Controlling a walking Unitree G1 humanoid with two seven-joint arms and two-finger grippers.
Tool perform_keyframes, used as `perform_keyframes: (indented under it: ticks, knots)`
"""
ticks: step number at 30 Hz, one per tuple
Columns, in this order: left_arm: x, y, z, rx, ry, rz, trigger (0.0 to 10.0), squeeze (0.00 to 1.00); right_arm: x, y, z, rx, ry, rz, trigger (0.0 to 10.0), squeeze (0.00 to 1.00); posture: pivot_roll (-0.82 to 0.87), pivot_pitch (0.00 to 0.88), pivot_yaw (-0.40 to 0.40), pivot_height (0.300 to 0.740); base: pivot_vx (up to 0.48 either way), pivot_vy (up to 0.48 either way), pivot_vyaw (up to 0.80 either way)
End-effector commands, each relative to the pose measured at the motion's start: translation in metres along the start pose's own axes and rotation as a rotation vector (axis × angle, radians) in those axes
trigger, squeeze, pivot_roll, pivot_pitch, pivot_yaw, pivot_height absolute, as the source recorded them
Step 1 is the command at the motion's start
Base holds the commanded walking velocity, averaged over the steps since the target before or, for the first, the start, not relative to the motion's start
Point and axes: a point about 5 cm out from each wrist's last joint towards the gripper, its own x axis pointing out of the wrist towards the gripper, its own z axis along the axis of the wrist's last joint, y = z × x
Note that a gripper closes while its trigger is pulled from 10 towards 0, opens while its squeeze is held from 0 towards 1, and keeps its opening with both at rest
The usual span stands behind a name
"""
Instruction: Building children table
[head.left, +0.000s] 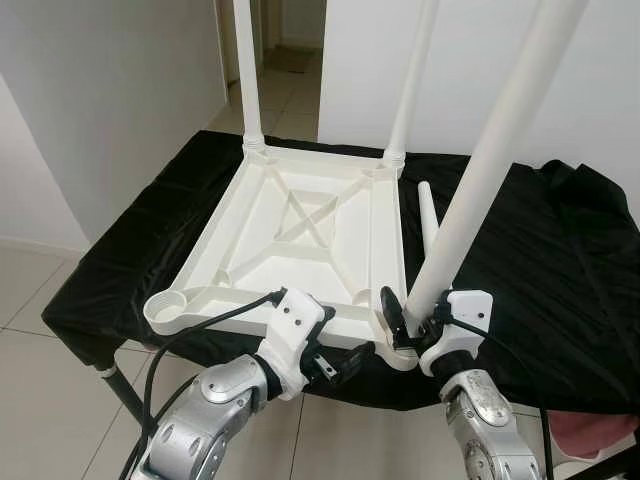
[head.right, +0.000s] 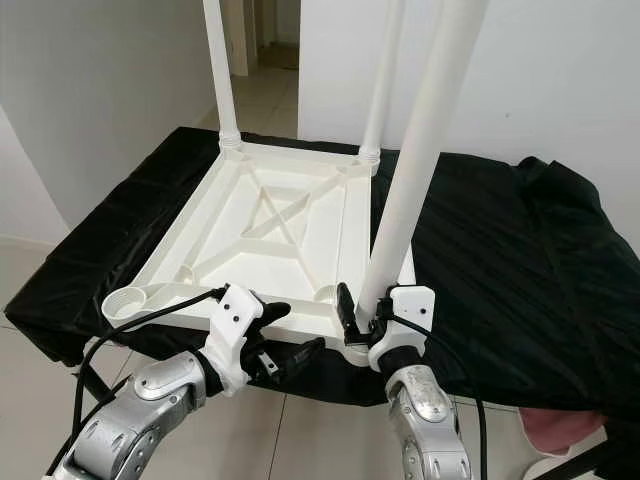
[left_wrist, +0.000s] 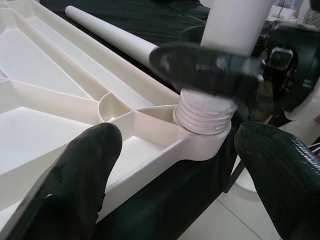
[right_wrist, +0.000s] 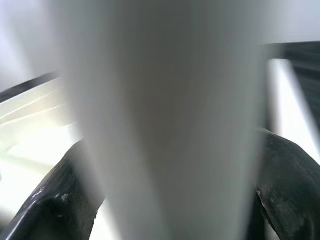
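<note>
A black cloth (head.left: 560, 270) covers the work surface, and a white children's table (head.left: 300, 240) lies upside down on it with two legs standing in its far corners. At its near right corner the right gripper (head.left: 412, 318) is open around a third leg (head.left: 470, 190) standing in its socket; the left gripper (head.left: 335, 362), fingers apart, hangs just off the near edge, and a loose leg (head.left: 430, 215) lies on the cloth beside the right edge.

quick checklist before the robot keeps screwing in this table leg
1. Right gripper open around the near-right leg, not clamped: not ok.
2. Leg's threaded end seated in the corner socket: ok, though threads are exposed, so not fully in.
3. Left gripper open, near the tabletop edge, not holding it: not ok for bracing.
4. Two far legs upright: ok.
5. Spare leg lying on the black cloth: ok.
</note>
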Motion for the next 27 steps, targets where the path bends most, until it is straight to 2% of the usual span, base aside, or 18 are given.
perform_keyframes:
  ticks: [1,2,5,10,11,13,14,15,27]
  knots:
    - [0.001,-0.005,-0.003,0.0,0.024,-0.033,10.0,0.0,0.001,-0.008,0.0,-0.018,0.009,0.125,10.0,0.0,0.0,0.127,-0.004,0.74,0.0,0.0,0.0]
    - [0.001,-0.005,-0.003,0.0,0.024,-0.033,10.0,0.0,0.001,-0.008,0.0,-0.018,0.009,0.125,10.0,0.0,0.0,0.127,-0.004,0.74,0.0,0.0,0.0]
    - [0.002,-0.007,-0.003,0.031,0.025,-0.034,10.0,0.0,0.004,-0.015,0.0,-0.027,0.03,0.231,10.0,0.0,0.0,0.125,-0.001,0.74,0.0,0.0,0.0]
    - [0.003,-0.007,-0.005,0.048,0.04,-0.035,10.0,0.0,0.007,-0.019,-0.002,-0.07,0.055,0.298,10.0,0.0,0.0,0.123,-0.001,0.74,0.0,0.0,0.0]
    - [0.003,-0.007,-0.005,0.057,0.045,-0.035,10.0,0.0,0.008,-0.021,-0.004,-0.08,0.066,0.313,8.1,0.0,0.0,0.121,-0.001,0.74,0.0,0.0,0.0]
    - [0.003,-0.007,-0.005,0.063,0.047,-0.035,10.0,0.0,0.009,-0.022,-0.005,-0.086,0.073,0.322,8.1,0.0,0.0,0.121,-0.001,0.74,0.0,0.0,0.0]
    - [0.004,-0.007,-0.005,0.071,0.048,-0.031,10.0,0.0,0.009,-0.023,-0.007,-0.077,0.086,0.328,0.5,0.0,0.01,0.122,-0.002,0.74,0.0,0.0,0.0]
    - [0.004,-0.006,-0.005,0.076,0.048,-0.027,10.0,0.0,0.01,-0.024,-0.01,-0.071,0.092,0.339,0.0,0.0,0.01,0.12,-0.005,0.74,0.0,0.0,0.0]
    - [0.005,-0.007,-0.006,0.128,0.046,-0.016,10.0,0.0,0.008,-0.029,-0.02,-0.041,0.124,0.356,0.0,0.0,0.01,0.122,-0.006,0.74,0.0,0.0,0.0]
